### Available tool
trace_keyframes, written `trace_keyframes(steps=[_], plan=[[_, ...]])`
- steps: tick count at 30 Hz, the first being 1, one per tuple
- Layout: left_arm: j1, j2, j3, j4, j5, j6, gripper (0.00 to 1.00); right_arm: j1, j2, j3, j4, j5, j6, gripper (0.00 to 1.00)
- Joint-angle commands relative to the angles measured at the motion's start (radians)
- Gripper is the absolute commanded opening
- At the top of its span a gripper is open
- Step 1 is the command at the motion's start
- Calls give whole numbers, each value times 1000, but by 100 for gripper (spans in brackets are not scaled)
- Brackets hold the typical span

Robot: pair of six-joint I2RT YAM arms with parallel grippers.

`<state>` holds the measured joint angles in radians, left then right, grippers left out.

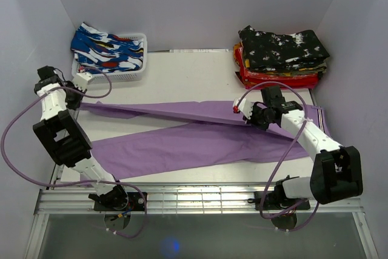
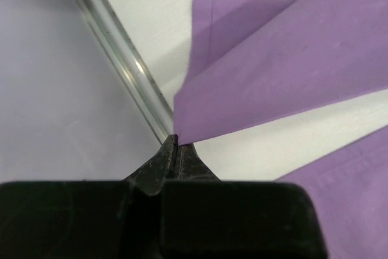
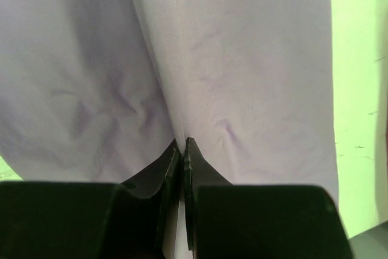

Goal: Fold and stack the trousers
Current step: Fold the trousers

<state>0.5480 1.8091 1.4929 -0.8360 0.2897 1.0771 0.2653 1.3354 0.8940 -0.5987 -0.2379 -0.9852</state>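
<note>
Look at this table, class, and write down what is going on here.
Two robot arms are handling purple trousers spread unfolded across the table. The left pincer is shut on one leg's end at the left edge; the right pincer is shut on fabric toward the waist end. A stack of folded trousers sits at the far right corner, and a basket of blue patterned clothing at far left.

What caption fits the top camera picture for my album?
Left gripper and right gripper pinch purple trousers over the table.
</note>
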Motion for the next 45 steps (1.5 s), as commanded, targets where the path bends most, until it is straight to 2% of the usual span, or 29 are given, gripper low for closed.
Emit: trace_keyframes(steps=[1,6,9,14,16,20,24,28,29,33,34,37,40,45], plan=[[50,-146,64,-58,25,49,0,-23,-54,34,-65,11,-50,8],[164,-246,41,-159,69,125,0,-81,-137,30,-130,-23,-121,8],[246,-352,-64,-222,94,234,0,-115,-185,10,-211,-49,-214,8],[355,-507,-405,-302,27,397,0,-135,-242,-107,-279,-54,-335,8],[380,-542,-567,-269,-55,428,0,-135,-236,-151,-294,-52,-362,8],[429,-524,-782,-171,-196,446,0,-135,-199,-216,-296,-40,-403,8],[432,-430,-867,3,-274,414,0,-135,-133,-260,-241,-8,-402,8],[432,-227,-789,95,-267,281,0,-135,-35,-239,-190,-4,-348,8],[429,-190,-755,104,-255,200,0,-135,-18,-230,-175,-8,-337,8],[399,-32,-522,68,-172,11,0,-132,65,-152,-132,-11,-259,8],[386,-12,-435,51,-153,-14,0,-132,91,-139,-124,-8,-245,8],[299,15,-297,0,-101,-75,0,-132,126,-84,-96,-9,-188,8],[212,9,-225,-35,-93,-88,0,-130,152,-46,-88,-18,-150,8],[127,53,-194,-29,-165,-115,0,-124,179,-40,-84,-20,-124,8]])
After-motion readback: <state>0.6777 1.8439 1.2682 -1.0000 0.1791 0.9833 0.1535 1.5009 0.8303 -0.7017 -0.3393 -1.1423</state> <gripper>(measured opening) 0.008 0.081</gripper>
